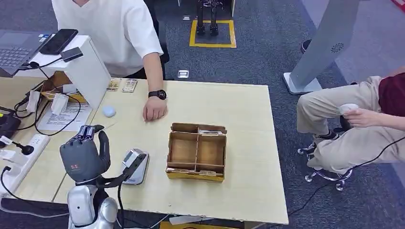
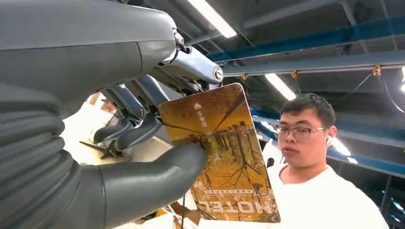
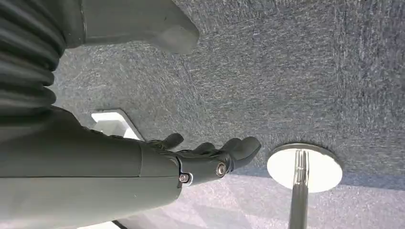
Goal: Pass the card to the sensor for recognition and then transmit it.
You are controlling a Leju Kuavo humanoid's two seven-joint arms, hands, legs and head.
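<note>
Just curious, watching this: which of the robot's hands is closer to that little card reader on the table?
Left. The left hand is raised beside the reader; the right hand hangs over carpet.

Sensor (image 1: 136, 165) left of box (image 1: 197, 151) (both on table (image 1: 248, 143)).

We see a pale wooden table (image 1: 239, 102) on grey carpet. Near its front middle sits an open cardboard box (image 1: 197, 151) split into compartments, and just left of it a small grey card reader (image 1: 136, 165). Toward the far left stand a white slanted stand (image 1: 83, 67), two cards (image 1: 122, 85), a small white puck (image 1: 109, 111), printed paper (image 1: 64, 117) and a white power strip (image 1: 21, 155). A person's hand (image 1: 154, 109) rests on the table.
</note>
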